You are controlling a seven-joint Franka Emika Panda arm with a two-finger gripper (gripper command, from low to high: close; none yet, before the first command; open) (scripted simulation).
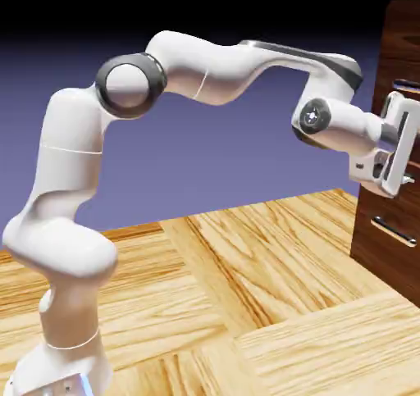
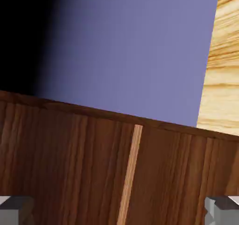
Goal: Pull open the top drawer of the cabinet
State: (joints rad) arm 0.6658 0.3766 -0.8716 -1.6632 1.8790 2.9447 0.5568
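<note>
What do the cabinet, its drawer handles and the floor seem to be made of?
The cabinet looks like dark brown wood, with vertical grain lines; the finish seems smooth. The drawer handles look like silver metal, pale and slim, though small here. The floor looks like light wood, in planks with strong grain.

Cabinet (image 1: 392, 222) dark brown wood grain, smooth satin finish, with a slim bright metal-looking bar handle (image 1: 394, 231) on a lower drawer front; in the hand view a thin lighter wood strip (image 2: 130, 173) runs down between the dark panels. Floor (image 1: 246, 304) light glossy wood with bold grain. Arm (image 1: 197, 70) smooth glossy white plastic-like shell with dark grey joint rings; fingertips (image 2: 14, 209) matt grey.
</note>
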